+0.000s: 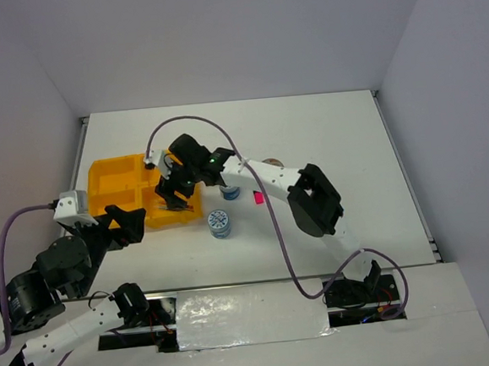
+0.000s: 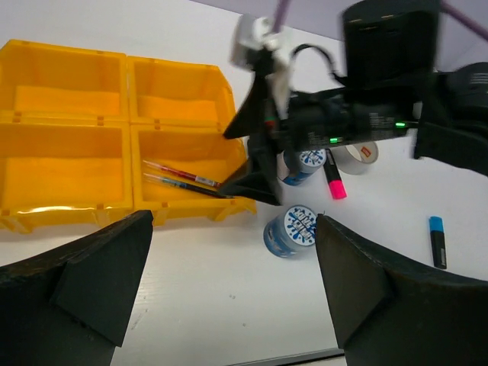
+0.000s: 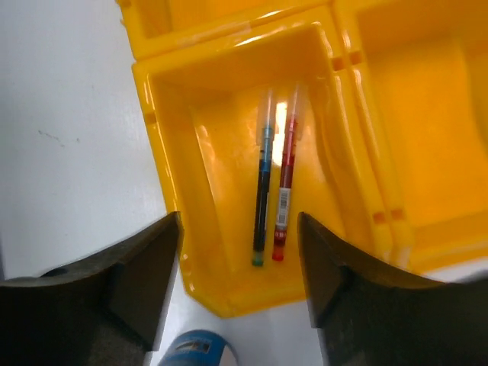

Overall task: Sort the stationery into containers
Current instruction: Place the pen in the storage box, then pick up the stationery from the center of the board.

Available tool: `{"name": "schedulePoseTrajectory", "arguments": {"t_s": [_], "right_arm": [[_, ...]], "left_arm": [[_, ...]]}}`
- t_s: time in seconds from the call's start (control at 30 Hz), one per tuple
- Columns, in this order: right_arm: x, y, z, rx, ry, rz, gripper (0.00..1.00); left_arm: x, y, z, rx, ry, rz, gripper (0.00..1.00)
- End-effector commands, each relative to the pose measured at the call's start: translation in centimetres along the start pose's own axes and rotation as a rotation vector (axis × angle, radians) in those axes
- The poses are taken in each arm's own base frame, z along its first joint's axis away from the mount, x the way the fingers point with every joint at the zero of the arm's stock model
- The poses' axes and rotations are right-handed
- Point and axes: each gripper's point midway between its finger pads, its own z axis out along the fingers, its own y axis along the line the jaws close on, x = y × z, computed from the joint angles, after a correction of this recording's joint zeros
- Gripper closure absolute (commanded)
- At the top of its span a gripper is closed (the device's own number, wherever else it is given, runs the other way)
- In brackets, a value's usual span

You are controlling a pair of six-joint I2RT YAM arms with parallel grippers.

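The yellow-orange tray [image 1: 100, 173] [image 2: 76, 122] stands at the left. A blue pen [image 3: 263, 194] and a red pen [image 3: 284, 191] lie side by side in its near right compartment; the pens [image 2: 183, 179] also show in the left wrist view. My right gripper [image 1: 176, 198] [image 3: 238, 252] hangs open just above them, holding nothing. My left gripper [image 1: 133, 224] [image 2: 232, 290] is wide open over bare table in front of the tray. One patterned tape roll [image 1: 221, 224] [image 2: 292, 229] sits near the tray's corner, and another [image 1: 230, 191] [image 2: 301, 164] lies partly under the right arm.
A pink highlighter [image 1: 258, 197] [image 2: 335, 184] lies right of the rolls, a grey tape ring [image 2: 357, 156] beside it. A black marker with a blue cap [image 2: 436, 240] lies further right. The tray's other three compartments hold nothing. The right arm [image 1: 313, 199] spans the middle.
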Motion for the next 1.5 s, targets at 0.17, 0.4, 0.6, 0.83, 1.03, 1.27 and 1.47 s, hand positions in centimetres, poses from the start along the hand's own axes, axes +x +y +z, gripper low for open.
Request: {"name": "schedulePoseTrajectory", "arguments": {"t_s": [0.17,0.4,0.6,0.83,1.03,1.27,1.47], "right_arm": [[-8.3,-2.9,-14.5,0.486,-0.353,0.38,0.0],[2.9,-4.0,-16.1,0.801,-0.142,0.698,0.0],[5.8,-2.8,-13.4,0.748,-0.096,0.724,0.0],[7.6,0.6,-10.4,0.678,-0.028,0.687,0.0],[10.7,2.4,-8.7,0.663,0.053,0.688,0.0],[12.6,3.3,-7.9,0.694,0.101,0.66,0.07],[12.1,3.7,-7.2,0.632,0.07,0.633,0.46]], "left_arm": [[-0.8,2.3,-0.6,-0.092,-0.056,-0.074,0.01],[-0.7,2.1,-0.6,-0.077,-0.056,-0.075,0.01],[0.0,1.4,0.1,-0.078,-0.018,-0.026,0.01],[0.3,0.7,0.4,-0.062,-0.001,-0.005,0.01],[0.3,0.8,0.3,-0.056,-0.003,-0.009,0.01],[0.4,0.6,0.3,-0.045,0.0,-0.006,0.01],[0.4,0.4,0.4,-0.034,0.002,-0.001,0.01]]}}
